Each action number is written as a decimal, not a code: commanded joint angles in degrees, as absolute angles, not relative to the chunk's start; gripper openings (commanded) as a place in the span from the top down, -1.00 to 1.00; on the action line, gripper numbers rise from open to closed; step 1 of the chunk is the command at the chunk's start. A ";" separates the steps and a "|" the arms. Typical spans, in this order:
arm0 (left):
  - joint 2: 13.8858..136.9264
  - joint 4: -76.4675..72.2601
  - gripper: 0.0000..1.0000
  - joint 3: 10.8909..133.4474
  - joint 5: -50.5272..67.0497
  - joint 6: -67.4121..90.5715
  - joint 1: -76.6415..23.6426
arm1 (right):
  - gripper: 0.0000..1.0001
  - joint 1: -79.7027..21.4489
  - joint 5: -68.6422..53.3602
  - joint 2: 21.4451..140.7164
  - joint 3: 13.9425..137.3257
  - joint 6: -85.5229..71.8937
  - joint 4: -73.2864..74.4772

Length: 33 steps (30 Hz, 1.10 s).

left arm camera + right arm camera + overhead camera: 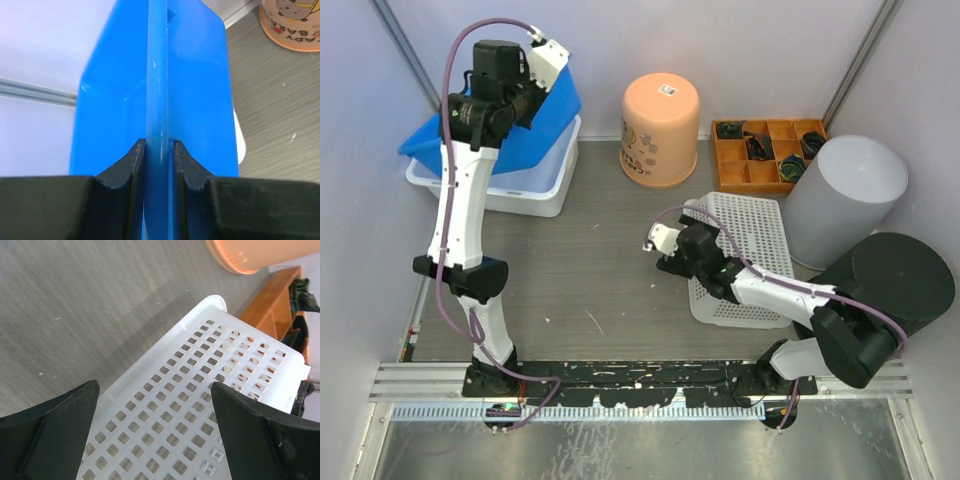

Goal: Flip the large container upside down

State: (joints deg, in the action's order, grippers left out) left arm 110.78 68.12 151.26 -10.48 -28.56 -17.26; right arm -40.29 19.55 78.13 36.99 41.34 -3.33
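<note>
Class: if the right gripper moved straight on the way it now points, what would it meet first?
Most likely the white basket, whose holed face lies straight ahead of the right gripper; how far off is unclear.

walls (740, 40): pale, closing three sides | table (600, 270): grey wood-grain, scuffed | corner posts (405, 50): metal | near edge: aluminium rail (420, 372) | light: even, soft

Far left on the worktop (605, 270): container (540, 138) tilted atop a tub (535, 192). Right of those, at the back: bucket (660, 130), then a divided tray (760, 172) beside it. Just before the tray: basket (752, 262). Far right: rear bin (845, 195), with front bin (900, 280) just before it
</note>
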 commanded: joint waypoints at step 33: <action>89.89 91.68 1.00 153.08 -30.40 -29.91 -61.69 | -0.99 -14.90 18.03 87.60 41.34 28.53 15.65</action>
